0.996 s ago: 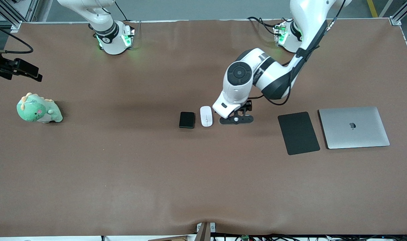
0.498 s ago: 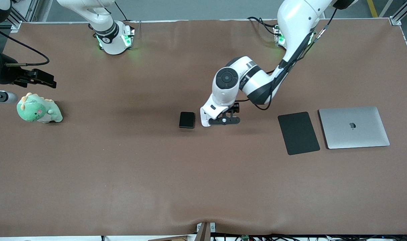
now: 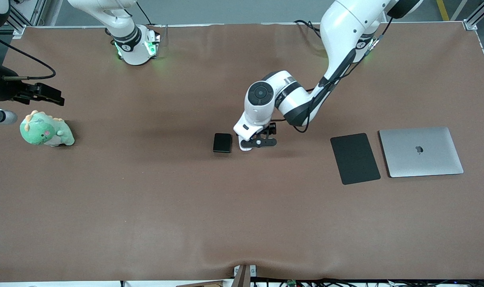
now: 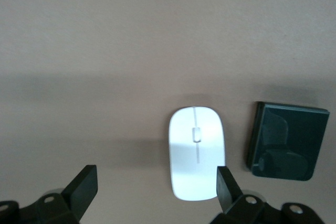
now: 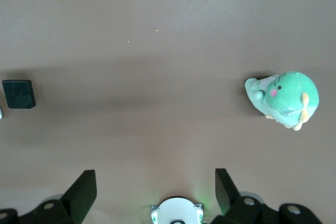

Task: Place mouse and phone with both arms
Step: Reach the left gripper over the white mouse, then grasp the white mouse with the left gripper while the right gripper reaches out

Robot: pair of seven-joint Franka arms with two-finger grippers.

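Note:
The white mouse (image 4: 197,153) lies on the brown table beside the black phone (image 3: 222,142), the phone being on the side toward the right arm's end. In the front view only a sliver of the mouse (image 3: 244,148) shows under the left wrist. My left gripper (image 4: 155,190) hovers open a little way above the table, over the mouse. The mouse sits close to one of its fingers (image 4: 226,184), not centred between them. My right gripper (image 5: 155,190) hangs open and empty at the right arm's end of the table (image 3: 46,94), above the table near a plush toy. The phone (image 5: 19,94) shows small in the right wrist view.
A green dinosaur plush (image 3: 46,130) sits at the right arm's end of the table. A flat black mat (image 3: 355,158) and a shut silver laptop (image 3: 421,151) lie side by side toward the left arm's end.
The left arm has swung toward the right arm's end and now covers most of the mouse. The right gripper has come further into view above the plush.

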